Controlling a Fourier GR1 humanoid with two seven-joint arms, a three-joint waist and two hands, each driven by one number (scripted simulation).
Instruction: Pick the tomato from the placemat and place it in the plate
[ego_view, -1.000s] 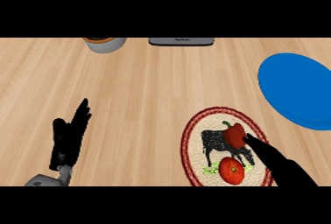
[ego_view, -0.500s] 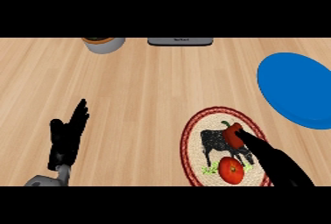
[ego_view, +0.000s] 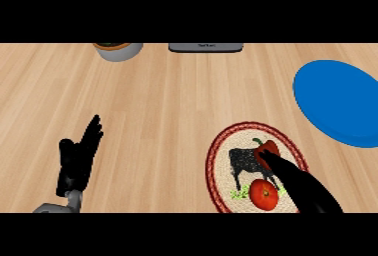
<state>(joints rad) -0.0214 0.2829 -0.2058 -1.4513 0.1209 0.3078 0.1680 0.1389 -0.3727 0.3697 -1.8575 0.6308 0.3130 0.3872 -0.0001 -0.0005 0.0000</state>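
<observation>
A red tomato (ego_view: 263, 194) lies near the front of a round placemat (ego_view: 221, 155) with a red rim and a cow picture. A red pepper (ego_view: 269, 148) with a green stem lies on the same mat, just behind my right hand. My right hand (ego_view: 295, 182) stretches over the mat with straight fingers, right beside the tomato and partly covering the pepper; it holds nothing. The blue plate (ego_view: 336, 102) sits at the right edge, behind the mat. My left hand (ego_view: 77, 160) rests open at the lower left, fingers up.
A grey pot (ego_view: 118, 50) stands at the back left of the wooden counter. A dark flat device (ego_view: 205, 47) lies at the back centre.
My right hand has slid a little to the left over the placemat, closer to the tomato and across the pepper. The left hand has stayed still.
</observation>
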